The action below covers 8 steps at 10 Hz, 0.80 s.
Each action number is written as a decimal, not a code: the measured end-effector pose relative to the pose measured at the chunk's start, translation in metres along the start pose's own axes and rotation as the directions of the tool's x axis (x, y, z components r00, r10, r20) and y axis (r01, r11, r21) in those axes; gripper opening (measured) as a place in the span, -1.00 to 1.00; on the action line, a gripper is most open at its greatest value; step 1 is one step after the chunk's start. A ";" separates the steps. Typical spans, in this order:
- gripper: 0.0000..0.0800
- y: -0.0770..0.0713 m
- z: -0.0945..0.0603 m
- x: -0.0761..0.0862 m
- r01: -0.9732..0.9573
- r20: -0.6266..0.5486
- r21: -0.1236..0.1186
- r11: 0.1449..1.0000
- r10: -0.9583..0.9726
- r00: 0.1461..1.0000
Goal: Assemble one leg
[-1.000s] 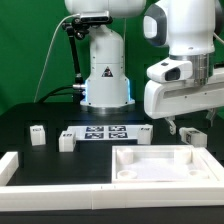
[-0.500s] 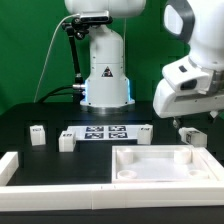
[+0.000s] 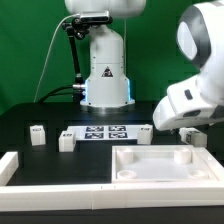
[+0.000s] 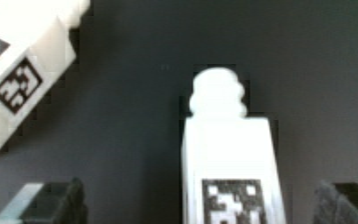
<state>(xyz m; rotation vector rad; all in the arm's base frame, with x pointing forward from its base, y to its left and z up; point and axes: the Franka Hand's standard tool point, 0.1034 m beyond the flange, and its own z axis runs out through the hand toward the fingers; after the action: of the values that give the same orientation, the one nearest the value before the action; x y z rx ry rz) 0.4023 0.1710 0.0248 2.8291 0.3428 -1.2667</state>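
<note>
In the wrist view a small white leg (image 4: 229,150) lies on the black table, its ridged tip pointing away and its marker tag near my jaws. My gripper (image 4: 202,205) is open around it, with one dark finger (image 4: 51,205) on each side and a gap between each finger and the leg. In the exterior view my gripper (image 3: 186,130) is low at the right, over that leg (image 3: 196,136). Three more legs lie on the table: two at the left (image 3: 38,134) (image 3: 67,140) and one (image 3: 143,131) by the marker board.
The wide white panel (image 3: 150,172) with corner sockets lies at the front right. The marker board (image 3: 105,132) lies in front of the robot base. A white rail (image 3: 50,178) runs along the front. Another white tagged part (image 4: 25,70) lies close to the leg.
The gripper has turned but hardly moved from its place, tilting over the leg at the right. The parts on the table have not moved.
</note>
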 end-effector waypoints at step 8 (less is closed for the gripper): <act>0.40 -0.008 0.017 0.006 0.000 0.153 -0.006 1.000 0.001 0.988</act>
<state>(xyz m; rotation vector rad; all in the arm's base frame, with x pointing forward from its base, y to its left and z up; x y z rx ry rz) 0.3920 0.1784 0.0096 2.7048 0.3400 -1.4684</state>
